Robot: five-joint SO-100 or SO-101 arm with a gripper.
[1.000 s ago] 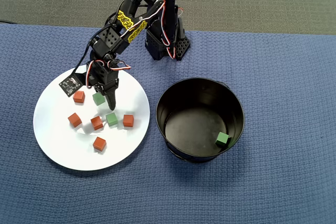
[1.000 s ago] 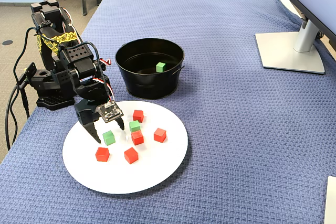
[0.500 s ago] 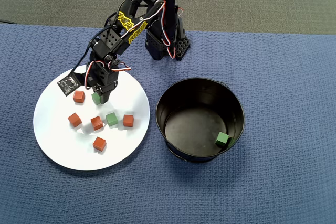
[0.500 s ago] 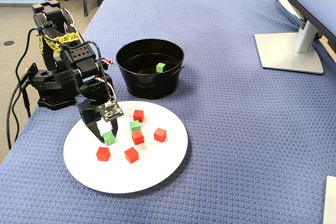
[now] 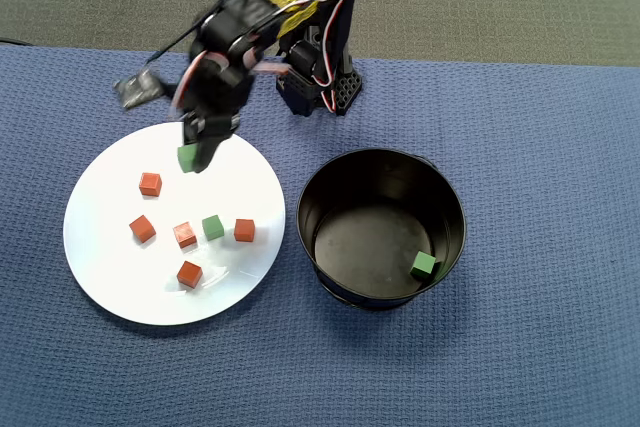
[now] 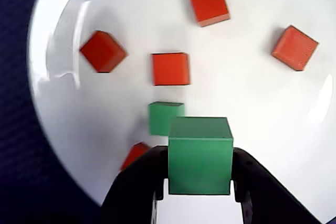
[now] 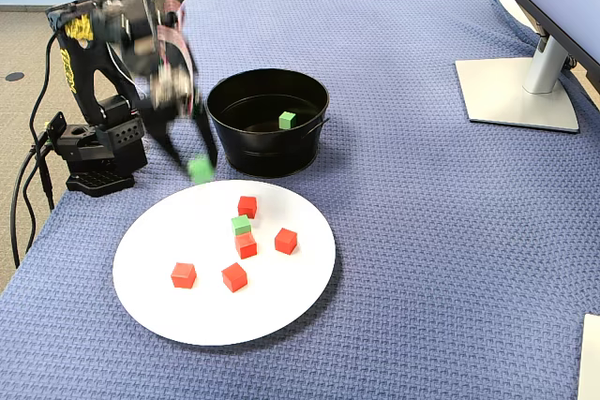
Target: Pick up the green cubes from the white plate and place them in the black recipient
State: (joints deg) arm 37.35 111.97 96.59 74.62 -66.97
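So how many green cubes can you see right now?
3: one clamped in the gripper above the white plate, one lying on the plate among red cubes, one inside the black pot.

Black jointed arm (image 5: 300,17), yellow patterned tape, red-white cables, perforated black base (image 5: 318,87).

One green cube (image 6: 200,155) hangs above the white plate (image 5: 110,277), pinched on two opposite faces and clear of the surface, its top face level in the wrist view. A second green cube (image 5: 212,227) lies flat on the plate among the red ones. The third green cube (image 5: 424,266) rests on the shiny floor of the black recipient (image 5: 330,292), close to its wall.
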